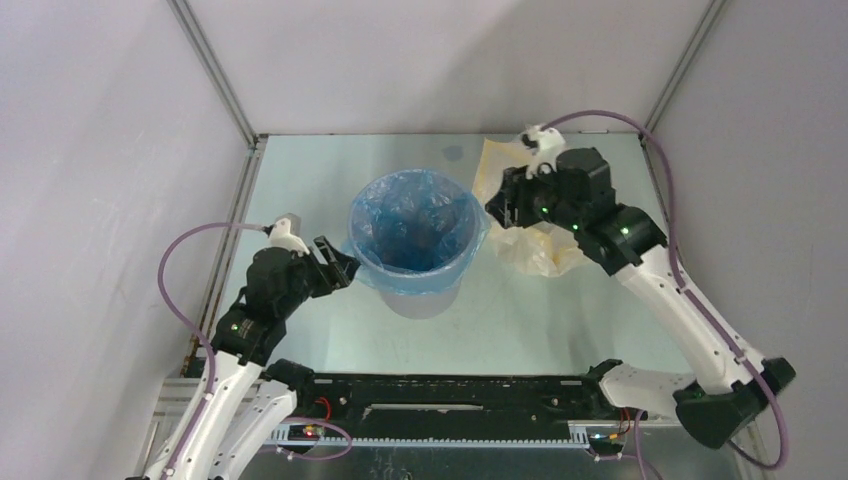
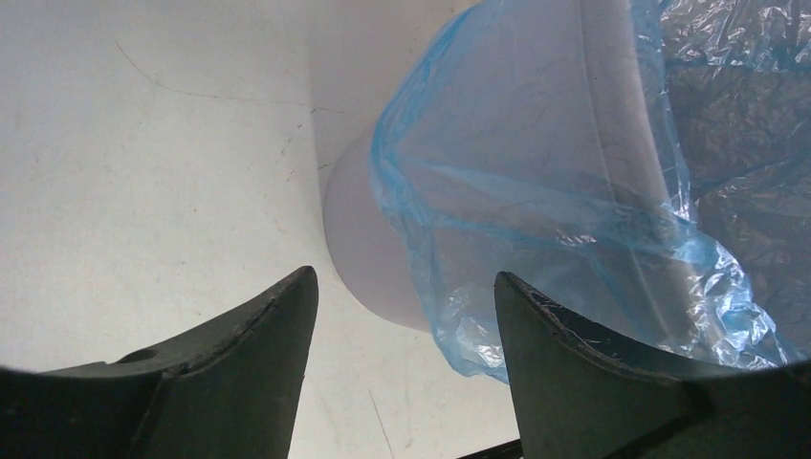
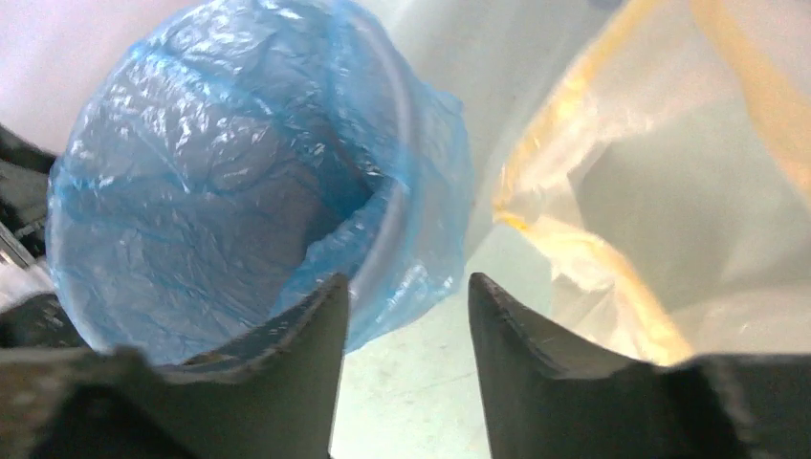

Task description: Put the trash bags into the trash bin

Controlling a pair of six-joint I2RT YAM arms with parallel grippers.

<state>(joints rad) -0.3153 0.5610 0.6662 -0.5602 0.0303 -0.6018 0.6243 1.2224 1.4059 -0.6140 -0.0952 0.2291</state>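
The thin, crinkly, translucent blue trash bag [image 1: 415, 225] lines the round, tapered, pale grey trash bin [image 1: 428, 300] at mid-surface, its edge folded out over the rim. The left fingers [image 2: 251, 359] stand spread and empty just beside the bin's left wall. The right fingers [image 3: 287, 368], parted and empty too, hover near its right rim, above a glossy pale yellow bag [image 1: 540, 250].

Pale yellow bag [image 1: 535, 255] on the table [image 1: 320, 180]
We see it crumpled beneath and right of the right gripper [image 1: 497, 212]
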